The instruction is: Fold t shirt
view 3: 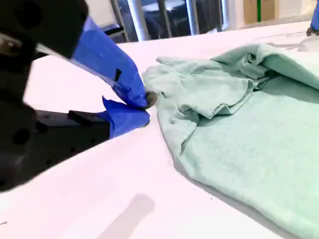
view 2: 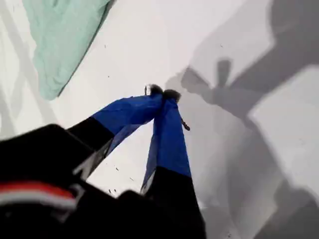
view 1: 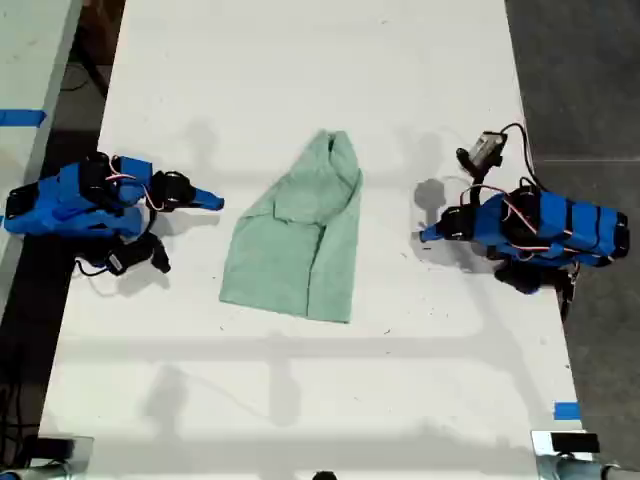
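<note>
The pale mint-green t shirt (view 1: 300, 235) lies wrinkled near the middle of the white worktop (view 1: 300, 60). It is folded into a long shape that is narrow at the far end and wider toward the near edge in the exterior view. The first claw (view 2: 160, 92) is closed on nothing, its blue fingers meeting at their tips above bare worktop. In its own wrist view the t shirt (view 2: 60, 40) shows only as a rounded edge well apart from the tips. In the exterior view this first claw (view 1: 425, 235) sits at the view's right, pointing toward the garment with open worktop between them. The second claw (view 3: 146, 104) is also closed and empty. Its tips sit just beside a rumpled edge of the t shirt (view 3: 239, 124), and whether they touch the cloth cannot be told. In the exterior view the second claw (view 1: 215, 202) lies at the view's left, near the shirt's side. A small piece of blue tape (view 1: 566, 410) marks the worktop near the exterior view's lower right corner.
</note>
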You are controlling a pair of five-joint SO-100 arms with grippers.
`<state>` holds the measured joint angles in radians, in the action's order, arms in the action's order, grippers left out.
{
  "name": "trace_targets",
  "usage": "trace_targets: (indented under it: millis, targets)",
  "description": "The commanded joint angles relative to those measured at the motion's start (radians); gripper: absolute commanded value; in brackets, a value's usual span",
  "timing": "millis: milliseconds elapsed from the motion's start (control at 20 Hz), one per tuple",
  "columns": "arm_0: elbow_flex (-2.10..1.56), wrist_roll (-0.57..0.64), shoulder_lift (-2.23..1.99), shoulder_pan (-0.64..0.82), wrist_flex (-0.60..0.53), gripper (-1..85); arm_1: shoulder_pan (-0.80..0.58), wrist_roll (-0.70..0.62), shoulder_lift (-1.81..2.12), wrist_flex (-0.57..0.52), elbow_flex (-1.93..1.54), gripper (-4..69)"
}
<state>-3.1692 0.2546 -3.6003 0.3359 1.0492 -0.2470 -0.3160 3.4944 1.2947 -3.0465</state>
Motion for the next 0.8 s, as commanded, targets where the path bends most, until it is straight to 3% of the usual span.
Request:
trace_targets:
  millis: [0, 300, 450, 550, 650, 750]
  targets:
    - [-0.005, -0.018, -0.008, 0.000, -0.002, -0.1, -0.012, 0.008, 0.014, -0.015, -0.046, -0.8]
    - [-0.005, -0.018, -0.008, 0.000, -0.002, -0.1, -0.012, 0.008, 0.014, -0.015, -0.046, -0.8]
    - [0.002, -0.009, 0.017, -0.008, -0.066, -0.1, -0.014, 0.009, 0.014, -0.015, -0.048, -0.8]
    - [0.184, -0.051, 0.368, 0.011, -0.084, -0.1, -0.018, 0.012, 0.014, -0.015, -0.048, -0.8]
    - [0.414, -0.052, 0.854, -0.060, -0.143, 2.3, -0.020, 0.012, 0.014, -0.015, -0.048, -0.8]
    - [0.641, -0.114, 1.249, -0.138, -0.101, 14.9, -0.020, 0.014, 0.014, -0.014, -0.048, -0.8]
